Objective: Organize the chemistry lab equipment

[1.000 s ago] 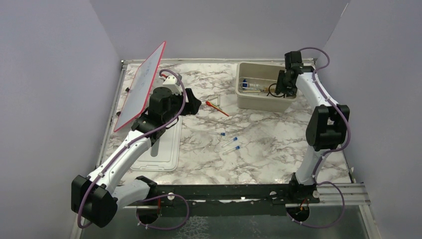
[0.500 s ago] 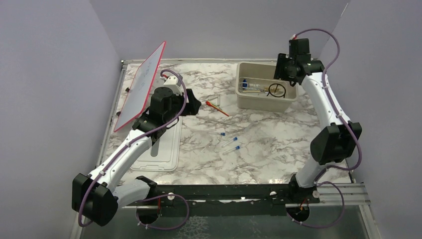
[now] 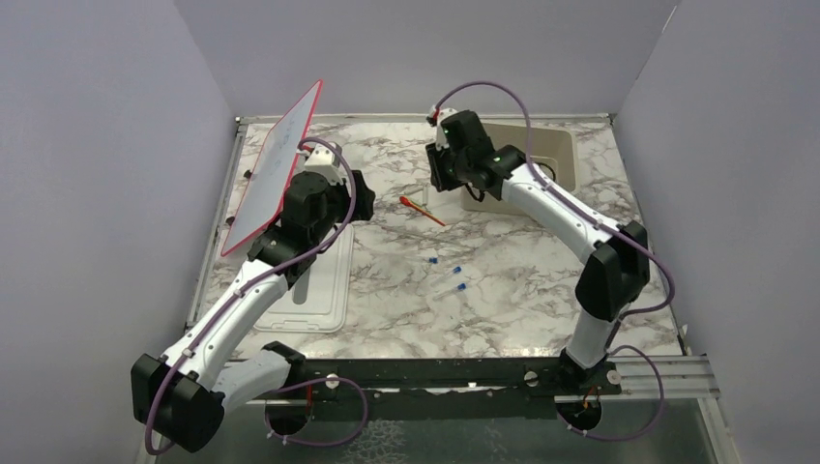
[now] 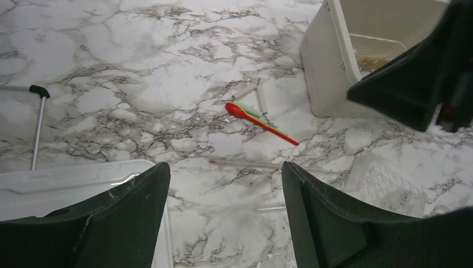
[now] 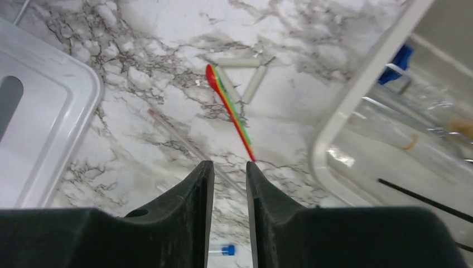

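With some pieces [image 5: 397, 60] in the tub [image 4: 323, 84], the orange-red stick [image 4: 259, 118] and blue-capped tubes [image 3: 457, 272] lay outside it on the table; the left gripper [image 4: 224, 170] gaped empty, the right gripper [image 5: 230, 167] stood barely parted.

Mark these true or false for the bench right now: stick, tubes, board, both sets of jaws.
1. The orange-red stick lies on the table, outside the tub. True.
2. Three blue-capped tubes lie loose on the table. True.
3. The left jaws hold a tube. False: they stand wide open and empty.
4. The red-framed board lies flat. False: the board leans tilted at the table's left edge.
5. The right jaws hang inside the tub. False: they are over the table near the stick, empty.
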### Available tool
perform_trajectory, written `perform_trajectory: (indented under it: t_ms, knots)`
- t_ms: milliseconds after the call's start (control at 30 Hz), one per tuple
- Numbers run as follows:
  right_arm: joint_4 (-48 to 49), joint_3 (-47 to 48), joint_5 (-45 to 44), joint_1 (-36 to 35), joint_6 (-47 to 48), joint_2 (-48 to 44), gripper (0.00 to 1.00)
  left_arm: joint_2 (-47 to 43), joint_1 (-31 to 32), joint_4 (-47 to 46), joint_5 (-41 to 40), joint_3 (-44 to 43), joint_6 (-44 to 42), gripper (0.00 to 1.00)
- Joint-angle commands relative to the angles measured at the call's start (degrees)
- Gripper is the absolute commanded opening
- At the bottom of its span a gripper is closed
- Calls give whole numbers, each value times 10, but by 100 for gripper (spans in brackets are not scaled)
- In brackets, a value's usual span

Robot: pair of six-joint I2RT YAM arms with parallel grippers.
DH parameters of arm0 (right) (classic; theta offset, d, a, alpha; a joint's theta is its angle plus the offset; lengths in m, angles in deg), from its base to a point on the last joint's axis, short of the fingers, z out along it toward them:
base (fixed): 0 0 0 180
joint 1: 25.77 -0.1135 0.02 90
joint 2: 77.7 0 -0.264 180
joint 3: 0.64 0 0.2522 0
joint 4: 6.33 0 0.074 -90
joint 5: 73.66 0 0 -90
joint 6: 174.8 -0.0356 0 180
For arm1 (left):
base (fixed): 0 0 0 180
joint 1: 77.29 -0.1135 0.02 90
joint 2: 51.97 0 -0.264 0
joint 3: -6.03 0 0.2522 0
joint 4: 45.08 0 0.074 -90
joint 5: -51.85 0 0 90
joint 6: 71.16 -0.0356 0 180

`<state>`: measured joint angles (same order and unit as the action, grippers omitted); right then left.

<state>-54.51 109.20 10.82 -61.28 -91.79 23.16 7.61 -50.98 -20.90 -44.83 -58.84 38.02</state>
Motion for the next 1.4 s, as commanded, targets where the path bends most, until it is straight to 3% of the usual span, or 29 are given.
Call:
perform_trajectory:
  t_ms: [0,100,400,900,1133,1367]
  knots:
    - [26,-43,21,-19,-7,64,27,-14,-1,-6,-18,-8,-13,76]
    - [37,-72,33,-37,0,88,28,-15,-1,-15,-14,-2,-16,76]
    - [73,-109,69,-63,64,145,41,-16,-1,-30,-17,13,-17,76]
    - [55,-44,43,-64,143,229,41,-14,-1,-38,-22,23,-19,76]
    - [36,-13,103,-63,156,257,36,-14,-1,-35,-24,24,-20,76]
    - [-33,12,168,-63,222,287,21,-15,-1,-34,-23,23,-20,76]
